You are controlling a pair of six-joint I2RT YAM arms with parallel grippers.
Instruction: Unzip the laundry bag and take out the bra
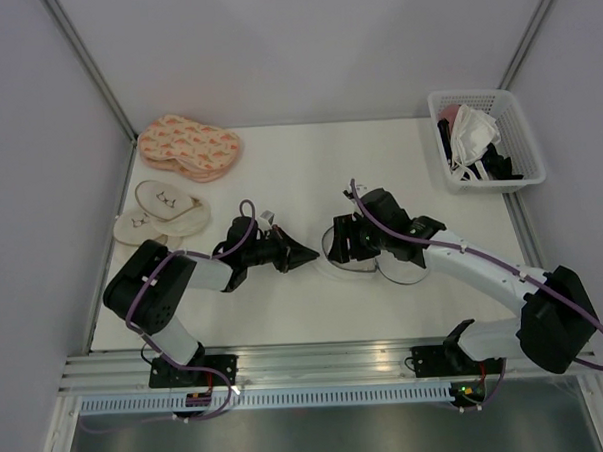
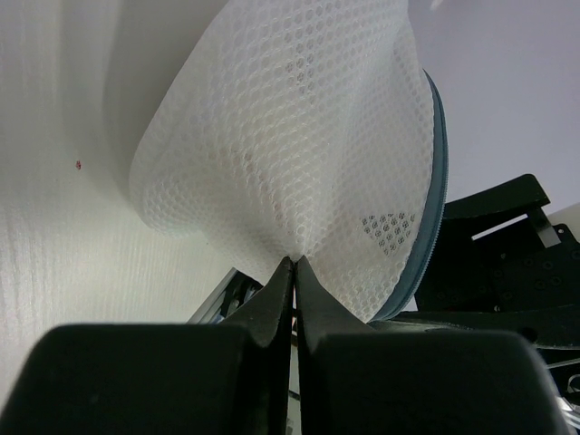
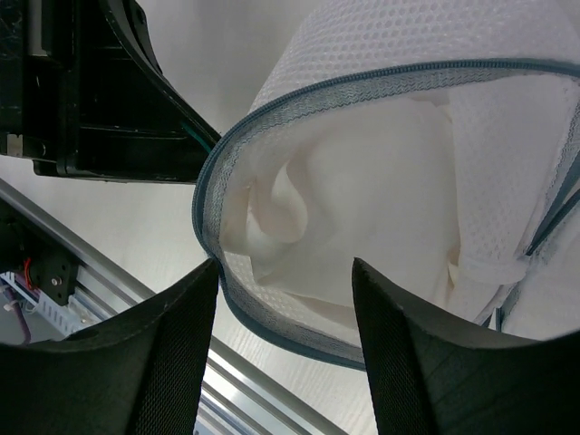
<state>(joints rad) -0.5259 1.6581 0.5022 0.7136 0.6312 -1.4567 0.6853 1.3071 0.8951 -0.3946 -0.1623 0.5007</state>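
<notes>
The white mesh laundry bag (image 1: pixel 335 263) lies at the table's middle between my two grippers. In the left wrist view my left gripper (image 2: pixel 294 263) is shut on a pinch of the bag's mesh (image 2: pixel 281 127); the dark zip line (image 2: pixel 441 199) runs down the right. In the right wrist view the bag (image 3: pixel 507 45) gapes open along its blue-grey zip rim (image 3: pixel 217 172), and the cream-white bra (image 3: pixel 362 199) shows inside. My right gripper (image 3: pixel 285 272) is open at the bag's mouth, one finger outside the rim. In the top view the left gripper (image 1: pixel 308 254) and right gripper (image 1: pixel 344 240) flank the bag.
A white lattice basket (image 1: pixel 523 136) with white and dark items stands at the back right. A pink patterned pair of pads (image 1: pixel 190 146) and a cream pair (image 1: pixel 161 212) lie at the back left. An aluminium rail (image 1: pixel 317 360) runs along the near table edge.
</notes>
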